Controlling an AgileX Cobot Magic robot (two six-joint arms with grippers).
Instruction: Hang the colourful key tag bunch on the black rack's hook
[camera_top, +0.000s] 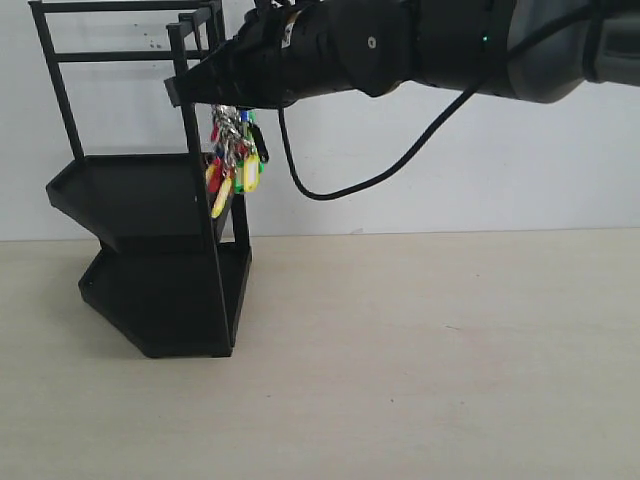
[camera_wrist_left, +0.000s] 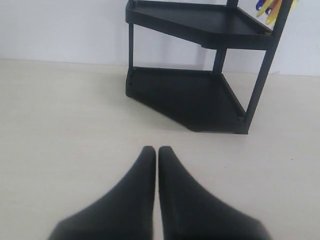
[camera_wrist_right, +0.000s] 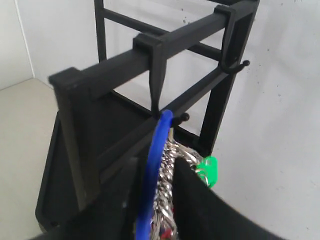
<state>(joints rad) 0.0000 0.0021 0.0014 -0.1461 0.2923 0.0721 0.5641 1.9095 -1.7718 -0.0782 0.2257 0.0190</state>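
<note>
The black rack (camera_top: 140, 190) stands at the left on the table. My right gripper (camera_top: 215, 88) reaches across to its top frame and is shut on the colourful key tag bunch (camera_top: 236, 158), whose yellow, red and green tags dangle below the fingers. In the right wrist view the blue-sleeved loop (camera_wrist_right: 156, 160) and metal rings sit between the fingers (camera_wrist_right: 205, 205). The loop's top touches the bend of the thin hook (camera_wrist_right: 172, 116) under the top bar (camera_wrist_right: 125, 62); whether it rests on the hook I cannot tell. My left gripper (camera_wrist_left: 156, 150) is shut and empty, well above the table.
A second hook (camera_wrist_right: 235, 67) hangs from the rack's far post. The rack's two trays (camera_wrist_left: 200, 22) are bare, and the tag tips (camera_wrist_left: 270, 7) show beside a post. A black cable (camera_top: 330, 190) loops under the right arm. A white wall is behind.
</note>
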